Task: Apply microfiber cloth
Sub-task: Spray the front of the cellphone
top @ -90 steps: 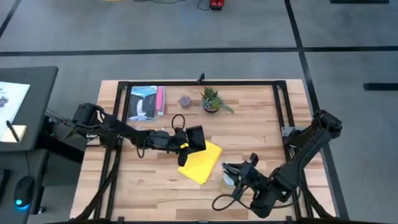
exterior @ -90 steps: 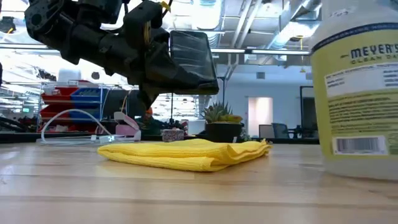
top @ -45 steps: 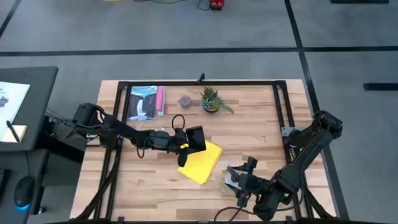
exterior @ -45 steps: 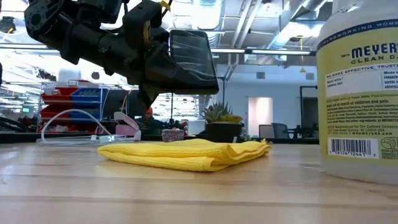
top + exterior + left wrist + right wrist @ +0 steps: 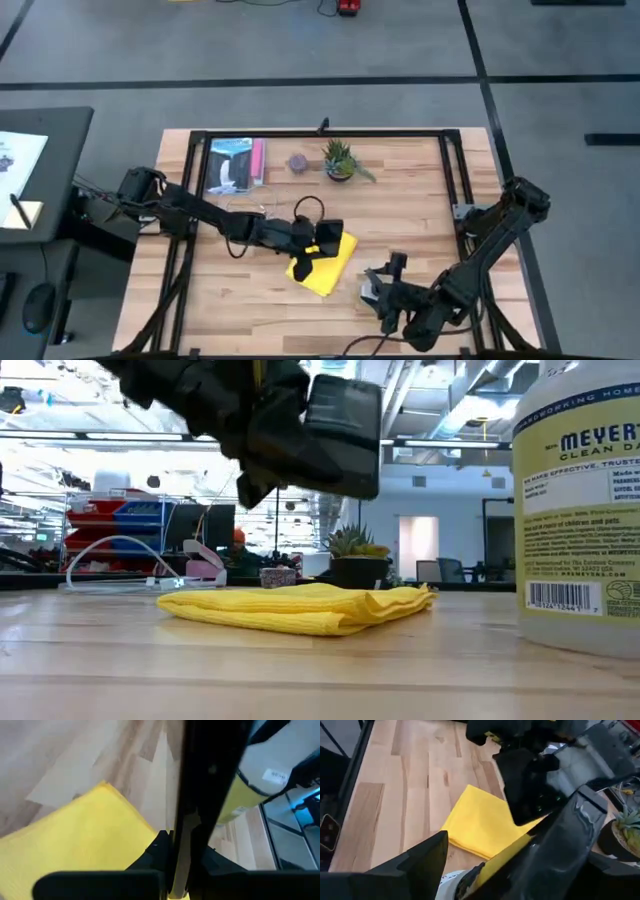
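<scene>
The left claw (image 5: 318, 240) is clenched on the black smartphone (image 5: 343, 433), held above the microfiber cloth (image 5: 323, 262) on the table (image 5: 410, 190). The right claw (image 5: 378, 290) grasps the spray bottle (image 5: 580, 510) nearby. Next, probably lower the phone onto the cloth.

A bright yellow microfiber cloth (image 5: 300, 607) of soft, matt fabric lies folded on a pale wooden table top (image 5: 120, 670) with smooth, lightly grained planks. Above it hangs a flat black smartphone (image 5: 343, 437) with a glossy, reflective face. Beside them stands a translucent plastic bottle (image 5: 580, 510) with a smooth printed paper label.
</scene>
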`<action>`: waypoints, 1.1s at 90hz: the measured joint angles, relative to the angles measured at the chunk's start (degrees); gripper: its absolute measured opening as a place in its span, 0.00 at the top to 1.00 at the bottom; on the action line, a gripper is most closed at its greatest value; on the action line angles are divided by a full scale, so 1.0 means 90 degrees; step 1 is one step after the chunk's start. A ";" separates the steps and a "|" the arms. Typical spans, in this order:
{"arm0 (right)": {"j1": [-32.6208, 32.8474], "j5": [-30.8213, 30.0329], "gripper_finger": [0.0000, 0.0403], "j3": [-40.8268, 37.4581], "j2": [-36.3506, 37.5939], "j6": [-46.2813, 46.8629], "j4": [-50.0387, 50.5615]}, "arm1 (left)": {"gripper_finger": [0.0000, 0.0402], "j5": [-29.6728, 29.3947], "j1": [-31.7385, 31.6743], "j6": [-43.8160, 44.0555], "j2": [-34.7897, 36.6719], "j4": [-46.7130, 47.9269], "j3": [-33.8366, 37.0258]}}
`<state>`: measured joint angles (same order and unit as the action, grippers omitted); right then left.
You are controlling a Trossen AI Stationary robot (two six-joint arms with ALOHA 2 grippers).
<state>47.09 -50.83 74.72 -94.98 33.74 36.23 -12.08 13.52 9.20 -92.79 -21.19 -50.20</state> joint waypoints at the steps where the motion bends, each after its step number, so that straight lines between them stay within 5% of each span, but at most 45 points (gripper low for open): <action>1: 0.0000 0.0002 0.28 0.0000 0.0000 -0.0011 -0.0011 | 0.98 0.0001 0.0000 -0.0001 0.0000 0.0006 -0.0013; 99: -0.0420 0.0516 0.28 -0.0005 0.0002 -0.0368 -0.0463 | 0.98 0.0644 -0.0097 0.0631 -0.0010 -0.0291 -0.0038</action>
<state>43.31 -46.19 74.67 -94.96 30.43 32.06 -6.28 12.64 14.87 -92.88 -23.81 -50.54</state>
